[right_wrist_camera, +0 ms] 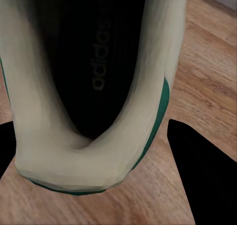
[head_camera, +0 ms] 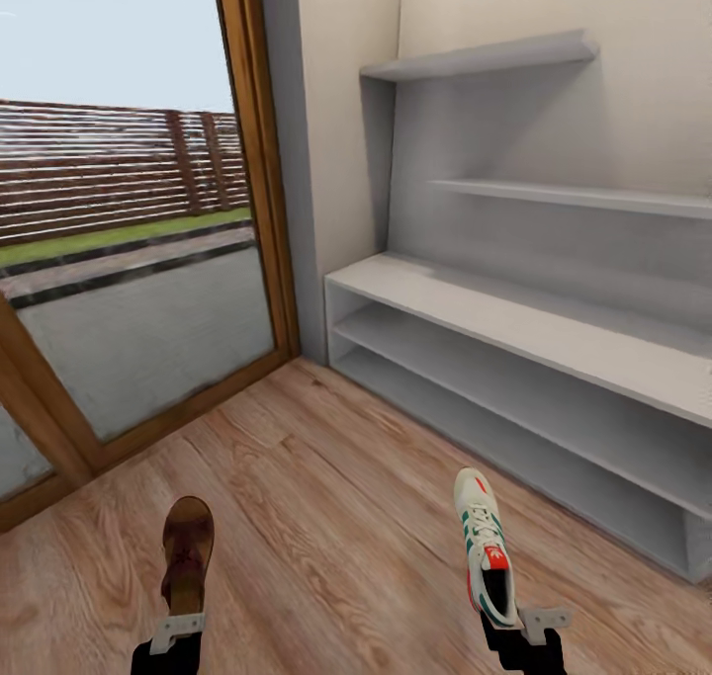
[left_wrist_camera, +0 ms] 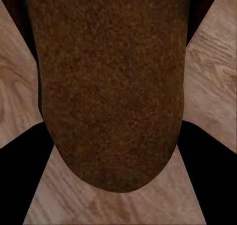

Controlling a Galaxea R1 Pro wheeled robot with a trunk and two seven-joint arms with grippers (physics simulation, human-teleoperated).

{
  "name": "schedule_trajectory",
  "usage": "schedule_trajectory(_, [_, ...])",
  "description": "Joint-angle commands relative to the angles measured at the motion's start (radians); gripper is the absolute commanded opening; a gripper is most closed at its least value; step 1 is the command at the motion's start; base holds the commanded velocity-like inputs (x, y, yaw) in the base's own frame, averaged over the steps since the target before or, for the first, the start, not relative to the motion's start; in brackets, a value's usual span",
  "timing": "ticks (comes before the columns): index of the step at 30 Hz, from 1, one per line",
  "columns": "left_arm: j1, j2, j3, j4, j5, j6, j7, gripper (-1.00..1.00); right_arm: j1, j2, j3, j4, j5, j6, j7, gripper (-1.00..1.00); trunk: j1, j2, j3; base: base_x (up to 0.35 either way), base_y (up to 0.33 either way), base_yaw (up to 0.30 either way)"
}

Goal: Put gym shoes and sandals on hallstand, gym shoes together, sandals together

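My left gripper point(head_camera: 178, 631) is shut on the heel end of a brown sandal point(head_camera: 188, 551), whose toe points away from me over the corridor floor point(head_camera: 326, 517). In the left wrist view the sandal's brown footbed point(left_wrist_camera: 113, 86) lies between the dark fingers point(left_wrist_camera: 215, 158). My right gripper point(head_camera: 516, 624) is shut on the heel of a white gym shoe point(head_camera: 485, 542) with green stripes and a red tongue patch. The right wrist view looks into the shoe's dark opening point(right_wrist_camera: 94, 71), with a finger point(right_wrist_camera: 207, 180) on each side of it. The white hallstand point(head_camera: 514, 324) stands ahead on the right, its bench top and two open shelves bare.
A tall glass door with a wooden frame point(head_camera: 262, 161) fills the left side, showing a yard and fence outside. White wall shelves point(head_camera: 494, 57) hang above the hallstand. Wood floor stretches between me and the rack.
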Motion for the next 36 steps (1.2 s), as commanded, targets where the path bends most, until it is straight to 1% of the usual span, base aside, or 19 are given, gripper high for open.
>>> schedule_trajectory(1, [-0.001, 0.0, 0.009, 0.001, -0.004, -0.003, -0.008, -1.0, -0.001, 0.0, -0.009, 0.001, 0.009, -0.004, 0.003, -1.0, 0.0, 0.0, -0.001, 0.198, 0.293, -0.262])
schedule_trajectory(10, [-0.001, 0.0, 0.009, 0.001, -0.003, -0.003, -0.008, -1.0, -0.001, 0.0, -0.009, 0.001, 0.009, -0.003, 0.003, -1.0, 0.0, 0.0, -0.001, 0.172, 0.299, -0.262])
schedule_trajectory(27, [-0.001, 0.0, 0.009, 0.001, -0.003, -0.003, -0.009, -1.0, -0.002, 0.0, -0.009, 0.001, 0.009, -0.004, 0.004, -1.0, 0.0, 0.0, -0.001, 0.11, 0.327, -0.262])
schedule_trajectory(36, [-0.001, 0.0, 0.009, 0.001, -0.005, -0.003, -0.01, -1.0, -0.001, 0.0, -0.009, 0.001, 0.009, -0.003, 0.004, -1.0, 0.0, 0.0, -0.001, 0.204, 0.292, -0.262])
